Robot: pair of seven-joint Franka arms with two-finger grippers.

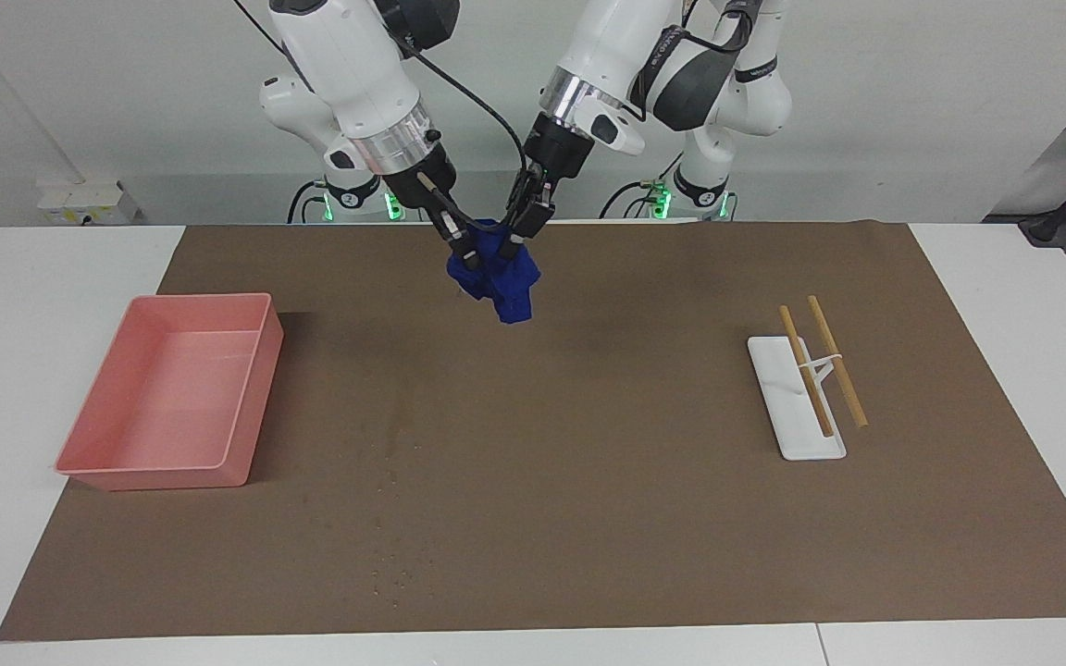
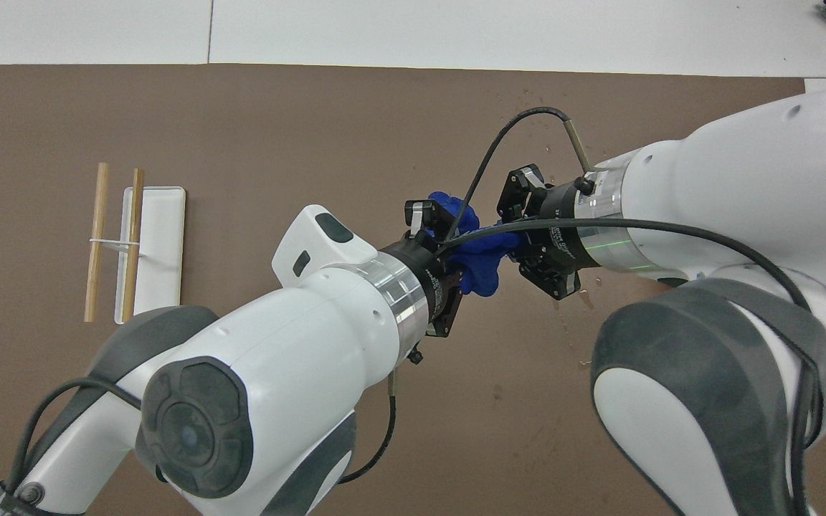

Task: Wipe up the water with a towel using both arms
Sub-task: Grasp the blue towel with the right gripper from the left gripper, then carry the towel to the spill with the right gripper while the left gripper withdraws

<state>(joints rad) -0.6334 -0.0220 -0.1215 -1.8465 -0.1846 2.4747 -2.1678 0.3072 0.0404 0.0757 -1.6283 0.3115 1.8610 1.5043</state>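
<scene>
Towel (image 1: 499, 277): gripped jointly by left pincer (image 1: 522, 229) and right pincer (image 1: 461, 248), held aloft. Water (image 1: 391, 490): streaked lengthwise on tabletop below, toward right arm's end.

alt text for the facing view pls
Both arms hold a blue towel up over a brown mat, left pincer and right pincer each gripping it. Water droplets speckle the mat beside a pink tray.

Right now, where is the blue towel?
The small royal-blue cloth towel hangs in the air over the brown mat, held between the left gripper and the right gripper, in the facing view.
</scene>
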